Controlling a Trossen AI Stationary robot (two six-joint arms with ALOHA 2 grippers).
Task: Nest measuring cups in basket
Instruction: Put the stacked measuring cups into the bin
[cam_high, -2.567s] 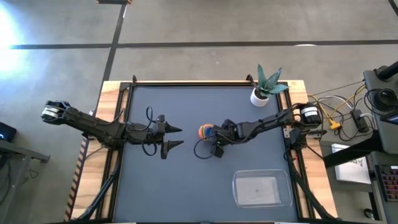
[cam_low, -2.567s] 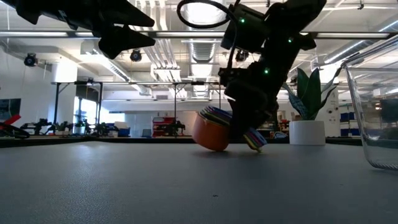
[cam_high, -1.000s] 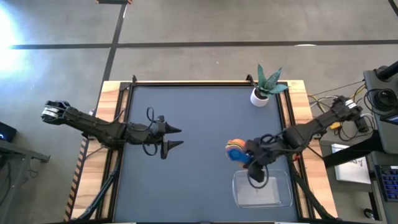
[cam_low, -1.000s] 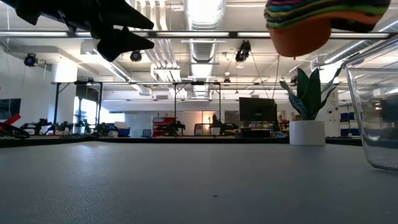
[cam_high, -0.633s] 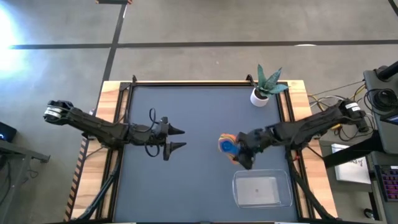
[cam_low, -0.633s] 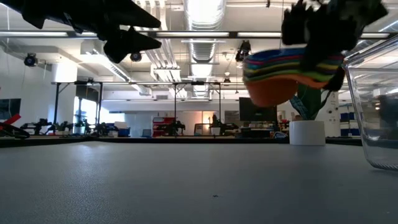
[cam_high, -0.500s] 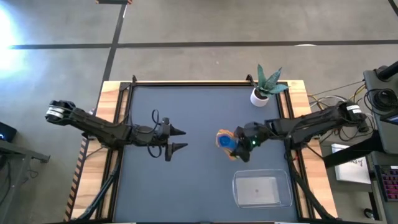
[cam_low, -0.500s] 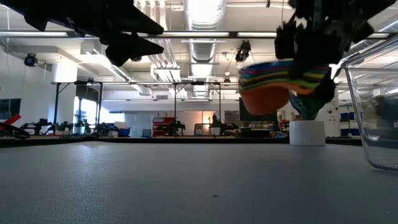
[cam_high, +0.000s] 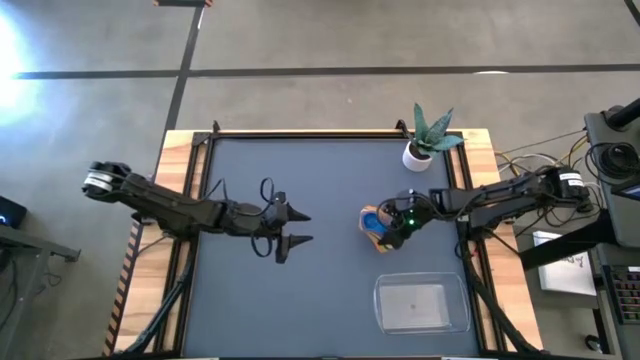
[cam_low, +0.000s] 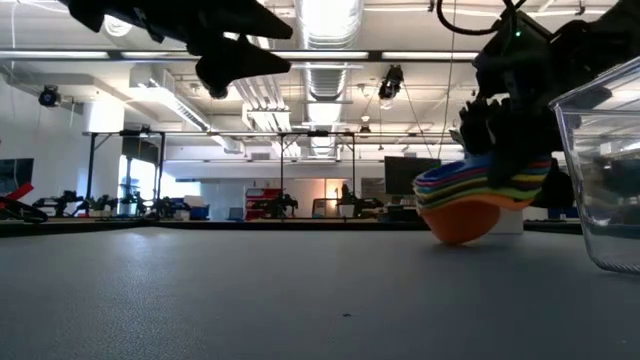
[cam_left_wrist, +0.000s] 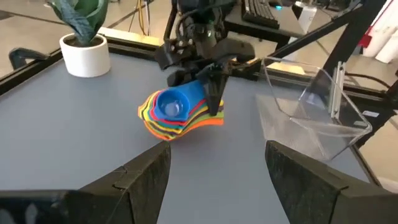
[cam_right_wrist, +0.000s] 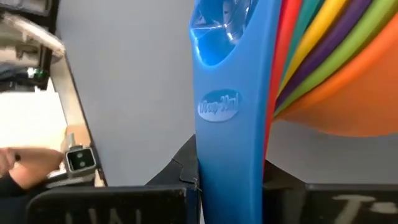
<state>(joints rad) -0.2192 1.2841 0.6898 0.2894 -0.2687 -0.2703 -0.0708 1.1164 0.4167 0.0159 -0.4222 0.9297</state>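
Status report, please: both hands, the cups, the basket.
Right hand shut on the nested cups, stack low at the table. Left hand open, idle over the table's middle. Basket empty, nothing between.

- A robotics lab or open workshop hall.
- Ceiling (cam_low: 330, 60): exposed ducts, pipes and strip lights.
- Far end: more rigs (cam_low: 270, 205) and a monitor (cam_low: 400, 175).
- Bare concrete floor (cam_high: 320, 60) around the wood-edged counter (cam_high: 330, 160); cables (cam_high: 560, 175) alongside.

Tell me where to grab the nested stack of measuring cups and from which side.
Grip the fanned handles, coming from the right side of the table, as the right gripper does. The bowls are round and nested, offering no flat grip; the handles stick out together from the stack.
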